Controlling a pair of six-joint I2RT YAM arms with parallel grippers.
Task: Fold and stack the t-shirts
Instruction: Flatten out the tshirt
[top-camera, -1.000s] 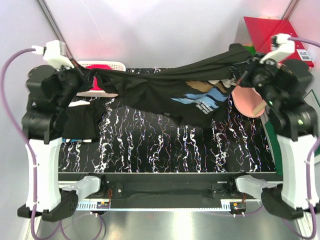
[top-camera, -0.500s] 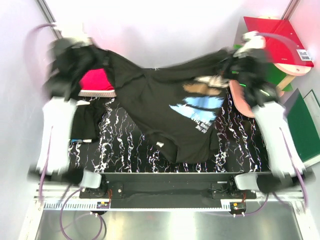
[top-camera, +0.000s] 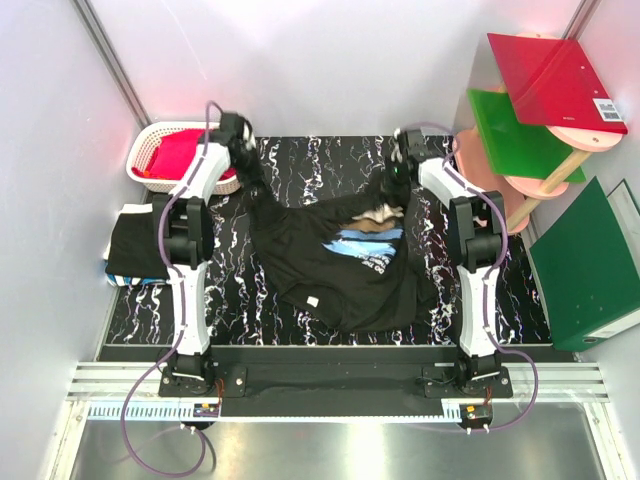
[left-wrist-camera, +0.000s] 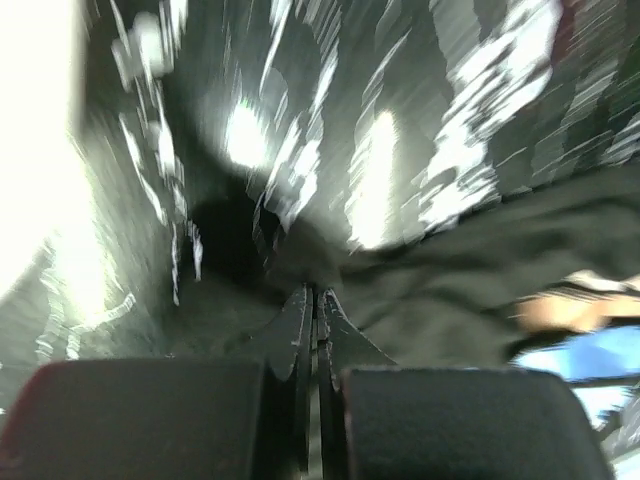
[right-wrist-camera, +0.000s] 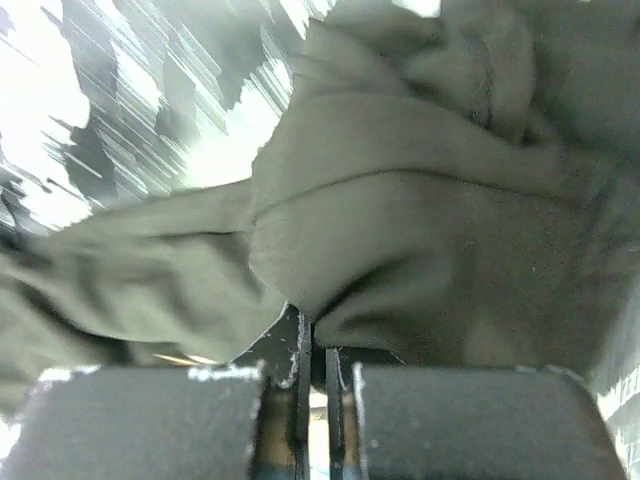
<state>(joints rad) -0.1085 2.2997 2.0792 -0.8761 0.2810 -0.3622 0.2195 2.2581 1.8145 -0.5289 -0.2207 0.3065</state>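
From the top view, I am pinching the black cotton t-shirt with blue, orange and pale-blue brush strokes (top-camera: 350, 265) at its far edge. My left gripper (top-camera: 252, 183) is clamped on the 9 o'clock corner and my right gripper (top-camera: 392, 180) on the 3 o'clock corner. Both arms are reaching out toward 12 o'clock over the black white-veined tabletop (top-camera: 330, 160). The shirt is lying toward 6 o'clock from both grippers, about as wide as it is long and with its near hem rumpled. The edge I am holding is running 9 to 3, so any fold will be carrying that edge toward 6 o'clock. The folded black shirt (top-camera: 140, 245) is sitting at 9 o'clock, nearer my left arm.

In the left wrist view, the left gripper (left-wrist-camera: 312, 295) is showing its jaws pressed together. The picture is smeared, so I am only guessing that the dark fabric (left-wrist-camera: 450, 290) is running between them.

In the right wrist view, the right gripper (right-wrist-camera: 308, 322) is clenched on a bunched fold of the same shirt (right-wrist-camera: 430, 240).
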